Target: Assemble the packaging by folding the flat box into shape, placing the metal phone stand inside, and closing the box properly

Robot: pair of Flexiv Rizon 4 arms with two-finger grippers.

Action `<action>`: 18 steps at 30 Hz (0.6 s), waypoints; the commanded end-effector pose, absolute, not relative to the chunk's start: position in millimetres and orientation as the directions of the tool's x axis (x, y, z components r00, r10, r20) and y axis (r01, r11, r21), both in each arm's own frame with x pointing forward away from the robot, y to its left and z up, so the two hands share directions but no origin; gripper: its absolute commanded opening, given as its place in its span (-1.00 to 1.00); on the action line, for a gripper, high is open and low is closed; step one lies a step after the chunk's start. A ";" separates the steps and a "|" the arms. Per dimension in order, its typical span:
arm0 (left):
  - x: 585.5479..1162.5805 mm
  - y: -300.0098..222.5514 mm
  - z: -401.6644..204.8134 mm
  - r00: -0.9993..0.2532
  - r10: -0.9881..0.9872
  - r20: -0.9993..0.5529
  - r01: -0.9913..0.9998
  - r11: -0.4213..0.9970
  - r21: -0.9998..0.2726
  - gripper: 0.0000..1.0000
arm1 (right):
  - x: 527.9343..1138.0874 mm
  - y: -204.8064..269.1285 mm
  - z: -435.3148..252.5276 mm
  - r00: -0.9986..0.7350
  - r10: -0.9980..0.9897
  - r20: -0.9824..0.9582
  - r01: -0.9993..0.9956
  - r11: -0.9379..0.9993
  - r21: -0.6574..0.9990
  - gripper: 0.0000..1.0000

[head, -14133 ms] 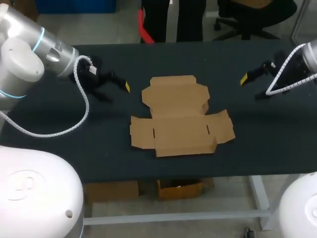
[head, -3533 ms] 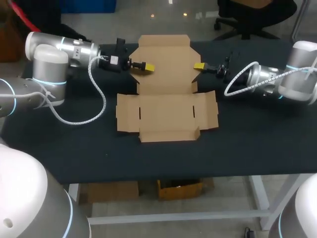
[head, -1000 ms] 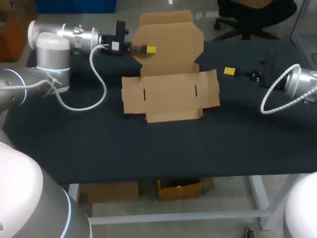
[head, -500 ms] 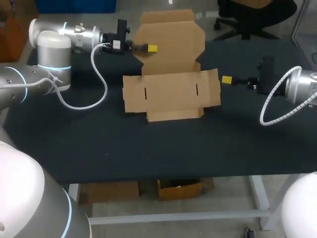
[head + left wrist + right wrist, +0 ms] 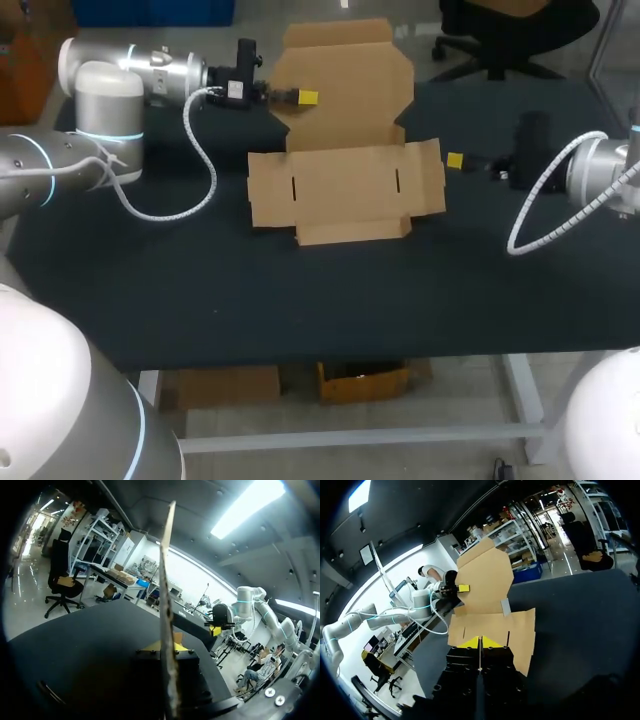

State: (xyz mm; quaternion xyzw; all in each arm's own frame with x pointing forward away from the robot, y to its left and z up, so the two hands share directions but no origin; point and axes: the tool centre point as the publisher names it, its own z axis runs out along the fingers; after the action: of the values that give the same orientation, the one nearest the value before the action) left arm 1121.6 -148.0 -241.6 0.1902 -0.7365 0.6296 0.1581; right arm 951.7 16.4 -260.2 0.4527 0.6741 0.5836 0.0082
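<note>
Since the left gripper (image 5: 304, 97) is clamped on the lid panel (image 5: 345, 70), a finger each side of its left edge, that panel stands upright at the back of the box (image 5: 345, 195). The right gripper (image 5: 455, 160): tips pressed together, nothing held, just beside the right side flap (image 5: 430, 178). Rest of box flat on table (image 5: 300, 300). Judgement: hold lid steady w/ left, nudge flap up w/ closed tips, slowly, so base doesn't skid. No phone stand in view.

The box (image 5: 345, 190) lies at the middle of the table (image 5: 200, 300), its rear panel standing up behind the flat base. My left gripper (image 5: 303, 98) sits at that panel's left edge, closed on it. My right gripper (image 5: 455, 160) is just beside the right flap.
</note>
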 end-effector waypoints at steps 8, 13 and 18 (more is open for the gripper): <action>1119.4 -151.2 -241.7 -0.906 -0.072 0.418 -0.424 0.126 -0.897 -1.00 | 931.0 34.2 -269.1 -0.635 0.593 0.495 0.586 -0.047 0.809 -1.00; 1117.0 -156.3 -237.5 -0.925 -0.067 0.375 -0.380 0.132 -0.915 -1.00 | 917.7 31.9 -273.1 -0.644 0.599 0.476 0.571 -0.038 0.820 -1.00; 1117.0 -163.4 -230.9 -0.939 -0.076 0.336 -0.344 0.160 -0.925 -1.00 | 907.4 36.3 -282.0 -0.653 0.613 0.445 0.557 -0.009 0.830 -1.00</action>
State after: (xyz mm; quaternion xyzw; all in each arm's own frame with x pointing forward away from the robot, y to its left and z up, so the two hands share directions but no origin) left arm 1119.6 -159.2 -238.4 0.1364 -0.7486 0.6391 0.1120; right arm 914.9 32.9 -280.2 0.4136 0.7048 0.5761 0.0177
